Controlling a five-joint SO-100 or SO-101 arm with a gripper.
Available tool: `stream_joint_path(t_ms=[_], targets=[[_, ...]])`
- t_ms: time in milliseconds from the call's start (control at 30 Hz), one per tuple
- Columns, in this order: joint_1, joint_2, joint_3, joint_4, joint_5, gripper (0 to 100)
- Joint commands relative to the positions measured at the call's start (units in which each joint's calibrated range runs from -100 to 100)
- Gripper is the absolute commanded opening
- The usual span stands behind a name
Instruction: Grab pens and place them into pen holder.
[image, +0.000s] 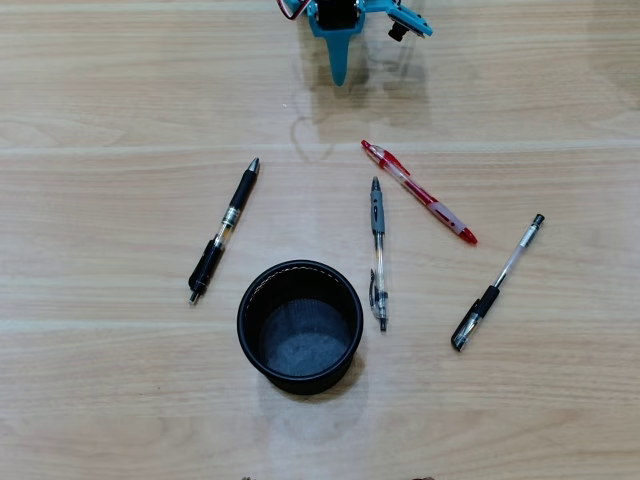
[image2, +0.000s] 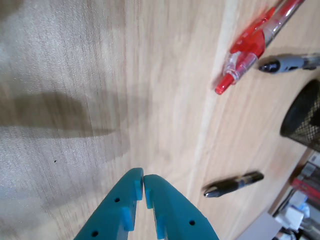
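Several pens lie on the wooden table around a black mesh pen holder (image: 299, 326). A black pen (image: 224, 230) lies left of it, a grey-grip clear pen (image: 377, 252) right of it, a red pen (image: 418, 191) farther back right, and a clear black-capped pen (image: 497, 283) at far right. My teal gripper (image: 339, 72) is at the top edge, away from all pens, shut and empty. In the wrist view the gripper (image2: 143, 179) has its fingertips together, with the red pen (image2: 255, 42), the grey pen's tip (image2: 287, 63), the black pen's tip (image2: 232, 184) and the holder's rim (image2: 305, 117) ahead.
The holder looks empty inside. Bare wood lies between my gripper and the pens. Some clutter (image2: 300, 205) shows past the table edge at the wrist view's lower right.
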Motion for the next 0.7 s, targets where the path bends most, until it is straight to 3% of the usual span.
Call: stream_joint_path(t_ms=[0,533,667], targets=[[0.56,-0.17,-0.25,2.12,-0.37,2],[1.29,-0.17,-0.25,2.04,-0.47,2],[5.64,-0.17,-0.25,1.95,-0.47,2]])
